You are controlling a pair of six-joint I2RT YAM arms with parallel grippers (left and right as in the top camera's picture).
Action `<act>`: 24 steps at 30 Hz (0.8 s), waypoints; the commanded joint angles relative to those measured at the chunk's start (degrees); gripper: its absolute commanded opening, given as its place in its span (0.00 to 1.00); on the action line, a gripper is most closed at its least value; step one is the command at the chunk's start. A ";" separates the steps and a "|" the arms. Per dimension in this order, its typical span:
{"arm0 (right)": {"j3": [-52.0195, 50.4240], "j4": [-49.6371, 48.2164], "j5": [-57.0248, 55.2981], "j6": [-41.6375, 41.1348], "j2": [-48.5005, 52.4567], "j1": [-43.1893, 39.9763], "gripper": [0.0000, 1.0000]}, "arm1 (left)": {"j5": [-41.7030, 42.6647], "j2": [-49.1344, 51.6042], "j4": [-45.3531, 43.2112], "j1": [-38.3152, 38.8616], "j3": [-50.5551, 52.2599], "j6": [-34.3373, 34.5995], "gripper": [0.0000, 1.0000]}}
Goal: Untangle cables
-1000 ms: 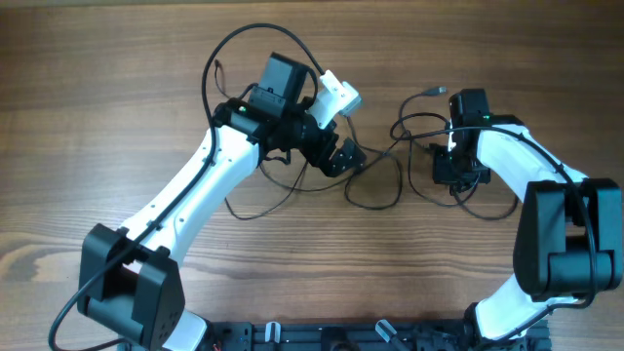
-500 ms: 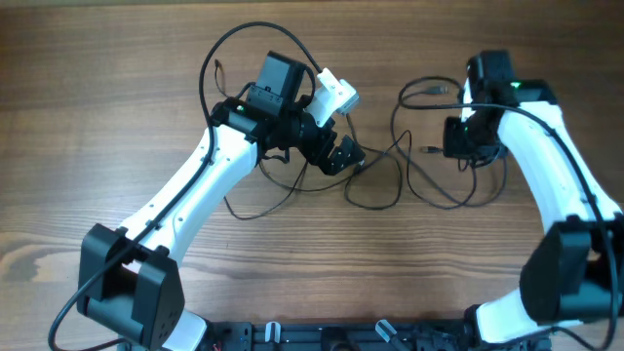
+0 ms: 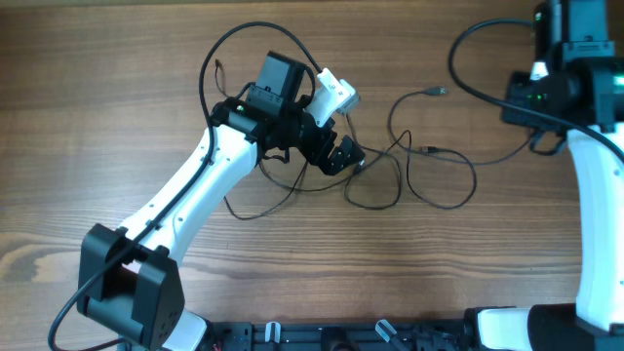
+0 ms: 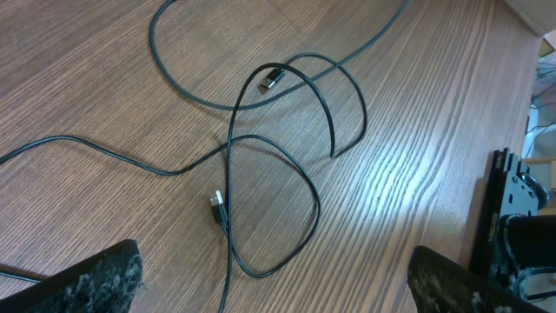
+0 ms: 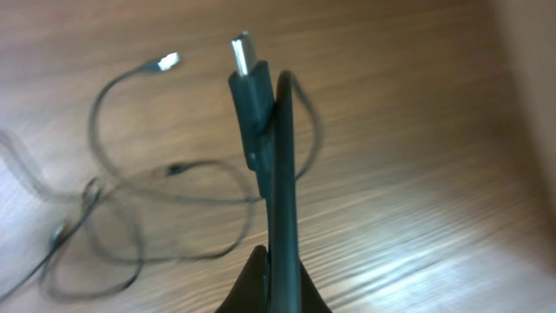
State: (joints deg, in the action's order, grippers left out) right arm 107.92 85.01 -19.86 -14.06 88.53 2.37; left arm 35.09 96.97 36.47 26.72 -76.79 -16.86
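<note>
Thin black cables [image 3: 390, 180] lie in loose crossed loops at mid-table, with small plug ends [image 3: 441, 91] showing. My left gripper [image 3: 341, 154] hovers open just left of the loops. In the left wrist view its fingers [image 4: 87, 280] stand far apart above two crossed cables [image 4: 261, 209], and nothing is between them. My right gripper [image 3: 536, 132] is at the far right, shut on one cable [image 3: 487, 159] that trails back to the tangle. The right wrist view shows that cable [image 5: 282, 174] pinched in the right gripper [image 5: 278, 278], its plug [image 5: 248, 78] sticking up.
A thick black robot cable [image 3: 468, 44] arcs near the right arm, another [image 3: 219, 58] loops above the left arm. One thin cable loop [image 3: 244, 210] runs under the left forearm. The wooden table [image 3: 117, 97] extends on all sides.
My right gripper has moved up and to the right, away from the tangle, drawing its held cable out with it. The left arm has not moved.
</note>
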 commanded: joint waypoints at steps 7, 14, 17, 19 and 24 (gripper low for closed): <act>4.35 -9.64 -0.98 2.32 2.45 -0.61 0.05 | 1.11 0.15 0.26 -0.20 0.07 -0.72 1.00; 4.35 -20.04 4.07 7.63 17.44 -0.61 0.04 | 1.11 0.15 0.61 -0.22 0.07 -0.46 1.00; 4.35 -26.08 12.85 9.88 25.53 -0.61 0.04 | 1.05 0.15 1.38 -0.22 0.07 -0.28 1.00; 4.35 -27.87 18.34 12.00 29.20 -0.44 0.04 | 0.24 0.15 1.97 -0.22 0.07 -0.22 1.00; 4.26 -25.14 24.83 15.45 35.10 0.63 0.04 | -4.35 0.15 1.90 -0.22 0.07 2.32 1.00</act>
State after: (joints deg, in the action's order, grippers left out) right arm 111.81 58.13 -2.02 -2.17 120.86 2.09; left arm 33.50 96.97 38.44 26.72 -76.79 -16.03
